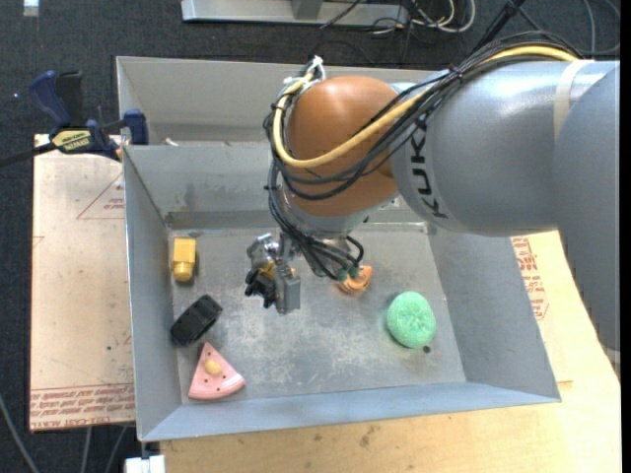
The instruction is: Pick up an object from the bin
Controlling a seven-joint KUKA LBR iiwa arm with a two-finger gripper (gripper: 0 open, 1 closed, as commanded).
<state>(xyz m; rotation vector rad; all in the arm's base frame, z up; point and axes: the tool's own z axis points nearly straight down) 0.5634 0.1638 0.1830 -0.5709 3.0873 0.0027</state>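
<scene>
Left of the green lump [409, 318], 1 orange thing [357, 280] lies half under cables [335, 258] — kind unclear. Above the lump, the arm [513, 146] is cropped.

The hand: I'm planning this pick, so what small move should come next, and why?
Probably slide the hand toward the small orange thing just right of it in the view. The hand is above bare bin floor, that thing lies nearest, and the black block sits farther off.

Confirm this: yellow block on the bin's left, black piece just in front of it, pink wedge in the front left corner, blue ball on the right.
Wrong in one thing: the camera view shows that the ball on the right is green, not blue. The yellow block, black piece and pink wedge lie as you say.
</scene>
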